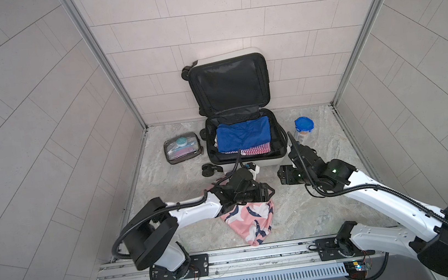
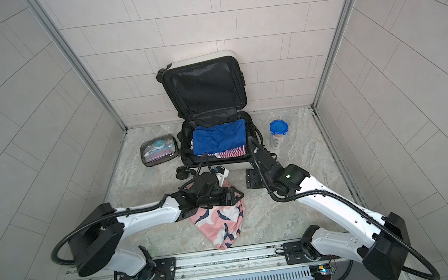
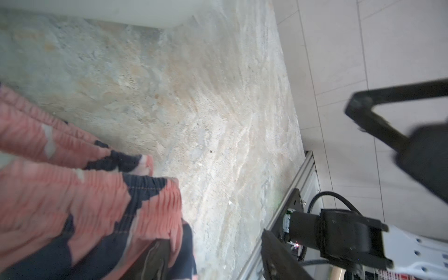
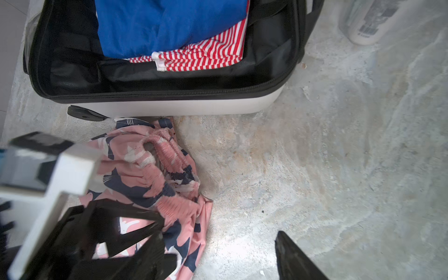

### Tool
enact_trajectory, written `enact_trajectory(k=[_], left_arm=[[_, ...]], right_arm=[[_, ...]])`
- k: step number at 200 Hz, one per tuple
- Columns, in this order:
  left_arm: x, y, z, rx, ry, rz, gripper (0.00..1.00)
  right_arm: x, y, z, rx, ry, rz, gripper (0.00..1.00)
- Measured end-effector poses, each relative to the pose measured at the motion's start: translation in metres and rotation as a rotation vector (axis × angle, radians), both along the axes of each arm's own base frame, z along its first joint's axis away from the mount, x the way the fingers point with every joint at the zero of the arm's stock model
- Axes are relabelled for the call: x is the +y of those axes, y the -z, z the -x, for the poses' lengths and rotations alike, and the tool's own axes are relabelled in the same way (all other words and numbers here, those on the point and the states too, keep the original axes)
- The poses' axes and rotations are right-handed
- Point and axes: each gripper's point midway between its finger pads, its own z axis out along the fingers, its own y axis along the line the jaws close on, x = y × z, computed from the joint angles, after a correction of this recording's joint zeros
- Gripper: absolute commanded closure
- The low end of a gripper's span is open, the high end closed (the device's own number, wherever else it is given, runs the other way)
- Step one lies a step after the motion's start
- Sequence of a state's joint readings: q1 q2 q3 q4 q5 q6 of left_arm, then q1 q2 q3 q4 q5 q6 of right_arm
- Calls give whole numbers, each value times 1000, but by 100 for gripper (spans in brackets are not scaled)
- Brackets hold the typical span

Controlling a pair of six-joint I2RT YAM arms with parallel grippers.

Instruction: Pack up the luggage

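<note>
**Packing under way: two garments in, three things out**

Small white hard-shell luggage (image 1: pixel 271 160) with black lining lies open at the back of the grey marbled tabletop (image 1: pixel 312 217), its lid propped against the tiled wall. In the lower half a folded blue garment (image 1: pixel 242 137) sits on top of a red-and-white striped garment (image 1: pixel 255 149). That much looks packed.

Three things remain outside. A clear, black-trimmed toiletry pouch (image 1: pixel 182 150) lies just beside the case on the left in both top views. A clear container (image 1: pixel 304 127) with a blue lid stands near it on the right. A crumpled pink garment (image 1: pixel 248 221), patterned in navy and white with a gathered waistband, lies in front, its far edge touching the shell.

The left gripper (image 1: pixel 269 193) hangs low over the pink garment with its jaws spread. One finger is down by the cloth, and nothing is pinched. The right gripper (image 1: pixel 286 176) hovers over bare tabletop just beside the garment, jaws wide apart and empty.

By my reckoning the job is under halfway done. The pink garment looks next, then the pouch and container, and finally the lid would have to be closed.
</note>
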State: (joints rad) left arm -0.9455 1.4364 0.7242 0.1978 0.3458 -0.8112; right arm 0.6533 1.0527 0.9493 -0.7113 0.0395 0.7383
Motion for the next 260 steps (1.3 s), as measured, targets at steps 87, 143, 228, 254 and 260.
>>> enact_trajectory(k=[87, 143, 228, 254, 260], left_arm=[[126, -18, -30, -129, -285, -233, 26], [242, 19, -77, 33, -637, -329, 24], [253, 95, -65, 300, -575, -359, 37], [247, 99, -69, 291, -550, -332, 58], [247, 100, -69, 291, -548, -331, 60]], right_arm=[[38, 77, 56, 177, -79, -101, 23], [88, 121, 78, 276, -125, -144, 24], [108, 144, 70, 300, -93, -170, 53], [105, 145, 67, 297, -84, -163, 71], [102, 145, 65, 298, -80, -159, 74]])
